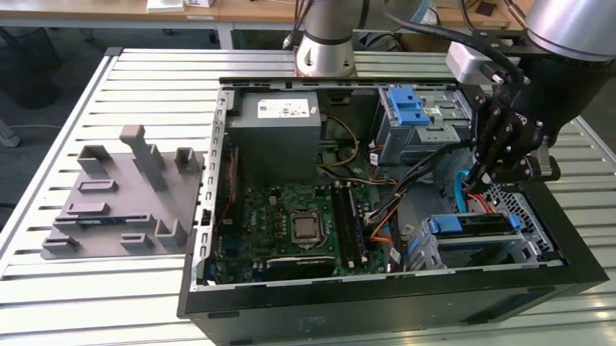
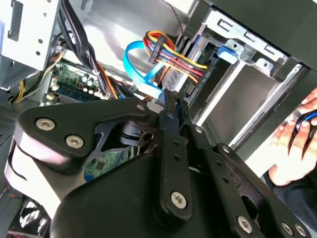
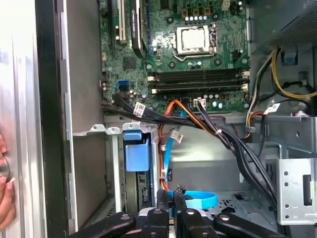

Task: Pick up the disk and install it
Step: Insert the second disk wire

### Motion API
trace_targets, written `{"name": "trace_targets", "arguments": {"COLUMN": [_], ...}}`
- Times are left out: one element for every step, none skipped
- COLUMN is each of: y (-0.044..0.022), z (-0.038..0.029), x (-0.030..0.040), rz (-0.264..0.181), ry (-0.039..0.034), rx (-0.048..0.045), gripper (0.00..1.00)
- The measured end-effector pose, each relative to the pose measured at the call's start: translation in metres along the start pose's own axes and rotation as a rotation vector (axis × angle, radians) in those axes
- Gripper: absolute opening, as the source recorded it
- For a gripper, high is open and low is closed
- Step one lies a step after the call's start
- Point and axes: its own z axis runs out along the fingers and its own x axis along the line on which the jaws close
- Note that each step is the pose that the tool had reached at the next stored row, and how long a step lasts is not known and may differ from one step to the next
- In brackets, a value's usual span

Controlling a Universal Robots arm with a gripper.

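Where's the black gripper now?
The black gripper sits inside the open black computer case, on the exterior view's right, just above the lower metal drive bay.

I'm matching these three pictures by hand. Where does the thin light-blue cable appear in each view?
Exterior view: the thin light-blue cable runs down at the exterior view's right, just above the lower drive bay.
Second wrist view: it loops beside the multicoloured wire bundle.
First wrist view: it loops at the gripper's fingertips, left of the black cable bundle.
Shared landmark: the green motherboard.
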Motion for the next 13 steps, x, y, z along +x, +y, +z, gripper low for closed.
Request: {"name": "trace_targets", "arguments": {"y": [0.0006, 0.0013, 0.0024, 0.0037, 0.0044, 0.0049, 0.0049, 0.005, 0.005, 0.005, 0.005, 0.005, 0.005], "z": [0.0002, 0.0004, 0.0007, 0.0015, 0.0025, 0.0038, 0.0054, 0.0082, 0.0083, 0.0083, 0.0083, 0.0084, 0.0084], "x": [0.0003, 0.0006, 0.001, 0.0014, 0.0018, 0.0023, 0.0029, 0.0048, 0.0048, 0.0048, 0.0048, 0.0049, 0.0049], "rz": [0.0, 0.001, 0.0, 0.0, 0.0, 0.0, 0.0, 0.0, 0.0, 0.0, 0.0, 0.0, 0.0], "ry": [-0.0005, -0.0009, -0.0013, -0.0019, -0.0019, -0.0017, -0.0017, -0.0015, -0.0016, -0.0016, -0.0016, -0.0017, -0.0017], "rx": [0.0102, 0.0182, 0.0246, 0.0279, 0.0292, 0.0299, 0.0302, 0.0307, 0.0307, 0.0308, 0.0308, 0.0307, 0.0312], "gripper": [0.16, 0.16, 0.16, 0.16, 0.16, 0.16, 0.16, 0.16, 0.16, 0.16, 0.16, 0.16, 0.16]}}
